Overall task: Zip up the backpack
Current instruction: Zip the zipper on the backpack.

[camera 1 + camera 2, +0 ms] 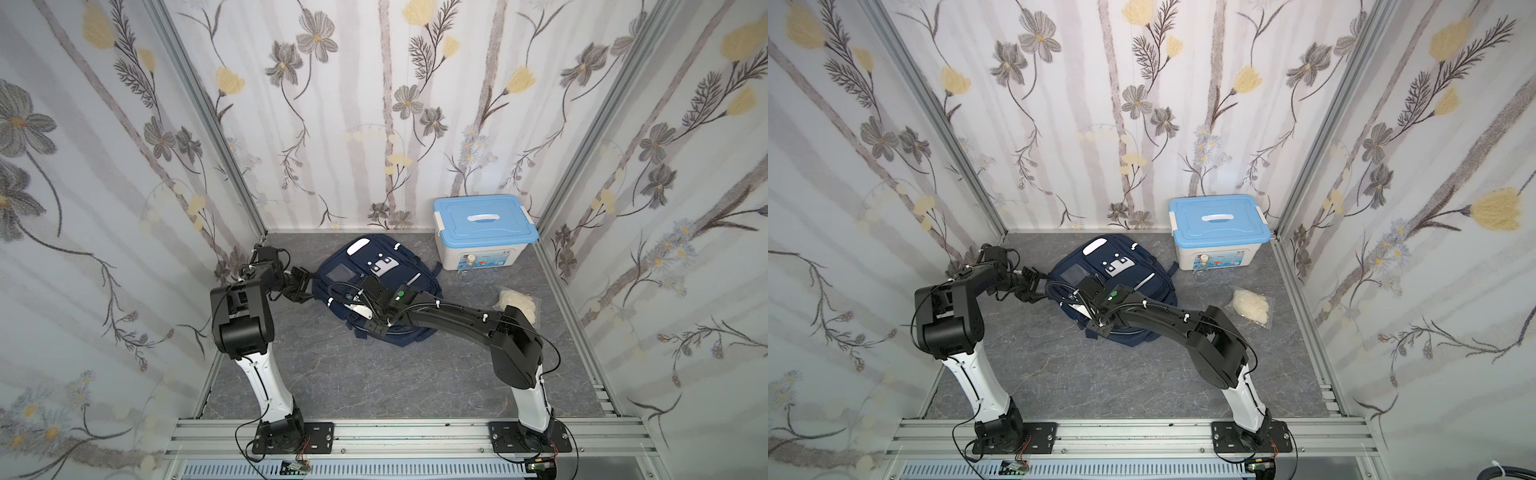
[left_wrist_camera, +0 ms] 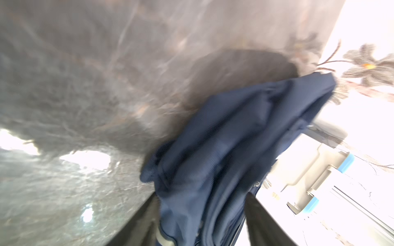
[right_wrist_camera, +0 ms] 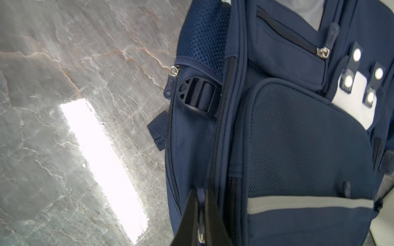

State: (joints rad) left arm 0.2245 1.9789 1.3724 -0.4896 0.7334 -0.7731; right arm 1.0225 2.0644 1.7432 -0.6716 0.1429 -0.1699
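right gripper [image 3: 202, 192]: fingers pressed together on a zipper pull [image 3: 201, 215], on the part of the backpack nearest the arm bases. The pinch is thin and takes only the tab.
left gripper [image 1: 310, 286]: jaws apart at the backpack's edge on the left arm's side. The wrist view is blurred but shows navy fabric [image 2: 213, 170] lying between the 2 fingers, apparently not pinched.
backpack [image 1: 374, 266]: lies flat on the grey table [image 1: 374, 374], front face up, toward the back of the cell, near the blue-lidded box [image 1: 484, 220].
second slider [image 3: 173, 71]: sits further along the same side, by the strap buckle [image 3: 198, 95]. Cannot tell if it shares a track with the held pull.
risk 1: no counter-hold. With the left jaws off the fabric, a haul by the right arm likely drags the whole bag instead of running the slider.
risk 2: the tab slips out of the pinch if the pull angle leaves the track line.
risk 3: slack fabric bunches ahead of the slider and jams the teeth.
risk 4: the bag slides into the box, or the strap [image 1: 435, 269] snags.
call: clamp the left gripper on the fabric before hauling.
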